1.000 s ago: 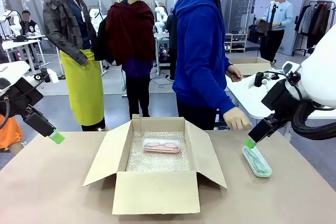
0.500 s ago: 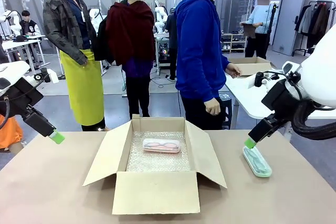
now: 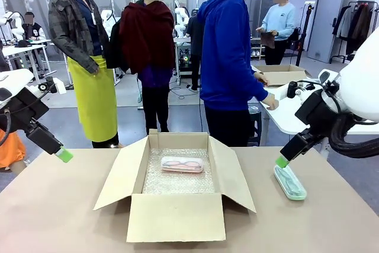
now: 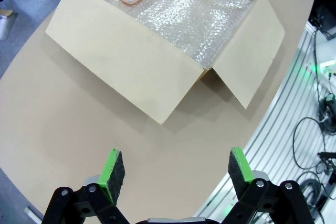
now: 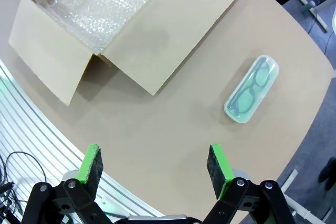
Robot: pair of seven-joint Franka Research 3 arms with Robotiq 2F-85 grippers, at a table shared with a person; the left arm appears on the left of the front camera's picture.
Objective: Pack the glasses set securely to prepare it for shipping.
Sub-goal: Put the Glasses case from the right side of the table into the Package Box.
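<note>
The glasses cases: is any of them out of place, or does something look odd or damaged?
The mint-green case lies on the bare table, to the right of the open box, while the pinkish case lies inside on the bubble wrap. Nothing looks damaged or spilled.

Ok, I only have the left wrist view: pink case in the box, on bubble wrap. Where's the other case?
Observer: The mint-green case lies on the table, outside the box, on the robot's right.
Operator: Is anything holding it?
Observer: No. The right gripper hangs above the table, jaws open and empty, apart from the case.
Operator: Anyone reaching in?
Observer: No. The person in blue stands at the far side, turned away, one hand at another table.
</note>
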